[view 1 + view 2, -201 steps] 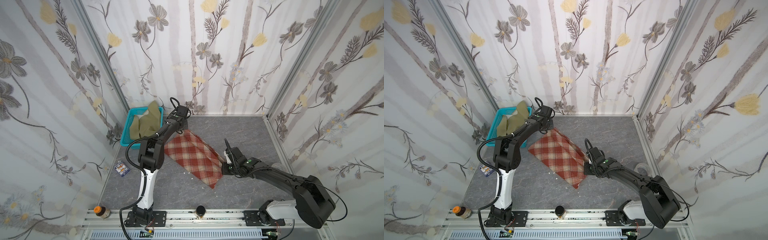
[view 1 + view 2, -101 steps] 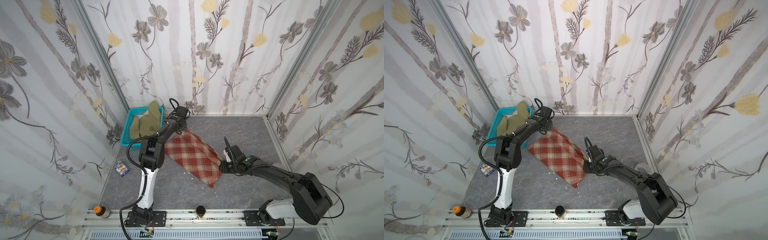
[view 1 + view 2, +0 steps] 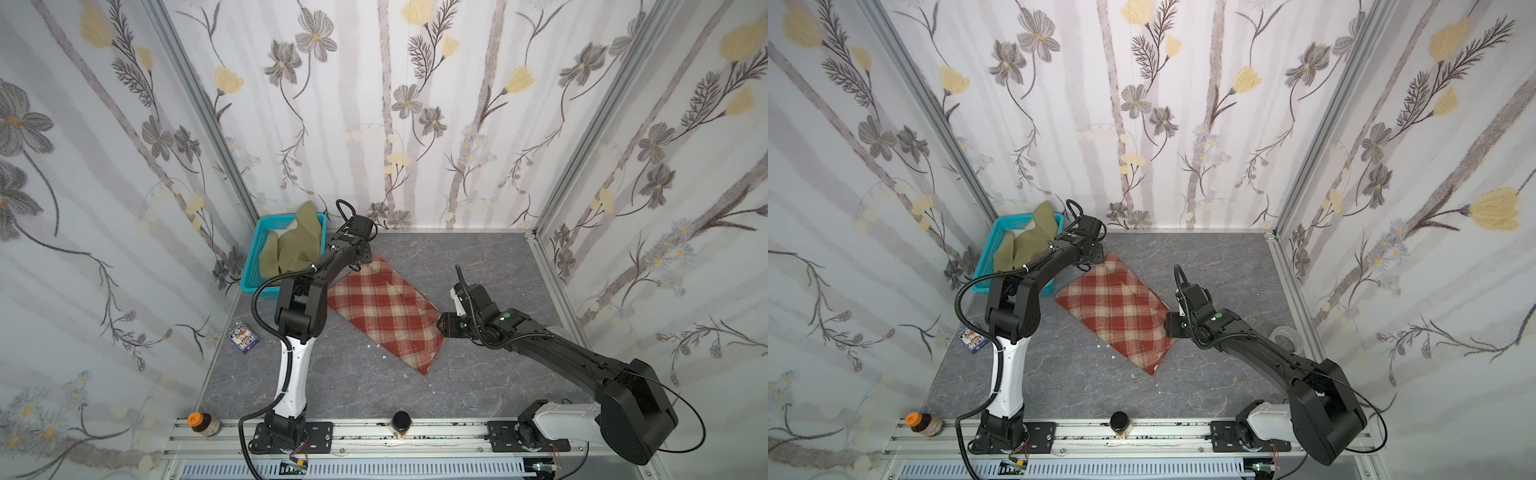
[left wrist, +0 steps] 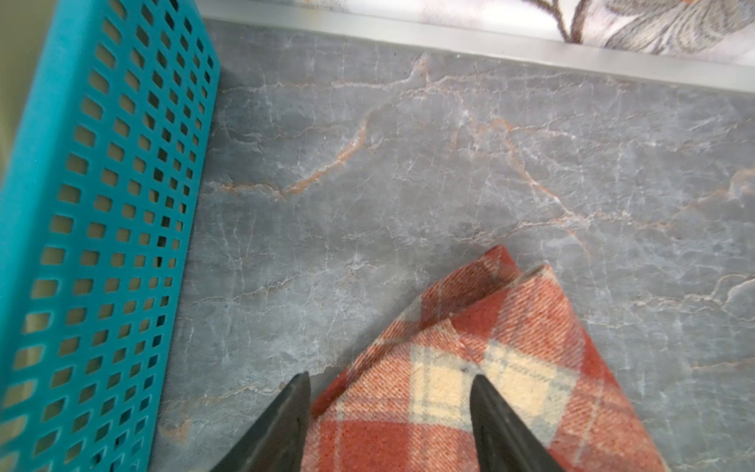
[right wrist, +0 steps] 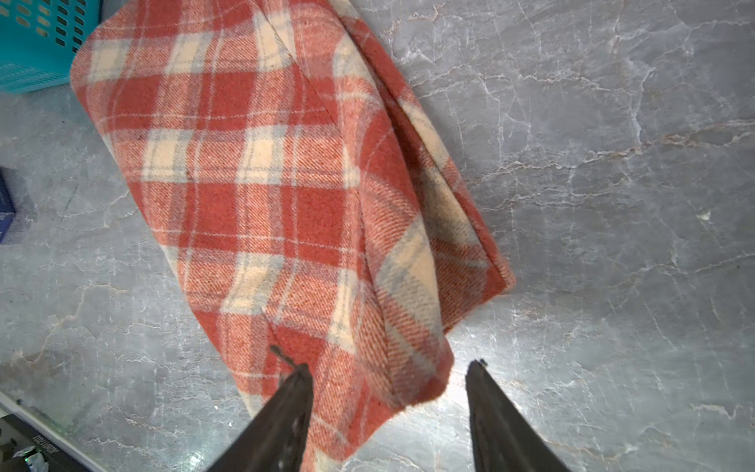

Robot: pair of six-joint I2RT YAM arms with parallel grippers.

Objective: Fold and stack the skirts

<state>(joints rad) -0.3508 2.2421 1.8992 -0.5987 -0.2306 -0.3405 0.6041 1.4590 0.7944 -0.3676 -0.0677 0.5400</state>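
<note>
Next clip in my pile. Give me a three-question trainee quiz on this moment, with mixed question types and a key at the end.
1. Fill in: the jaws of the left gripper and the right gripper both stand ____.
2. True or false: the plaid skirt lies folded on the table, with neither gripper closed on it.
3. Where is the olive-green skirt?
A) stacked on the plaid skirt
B) in the turquoise basket
C) held by the right gripper

Key: 1 open; 2 true; 3 B.
</note>
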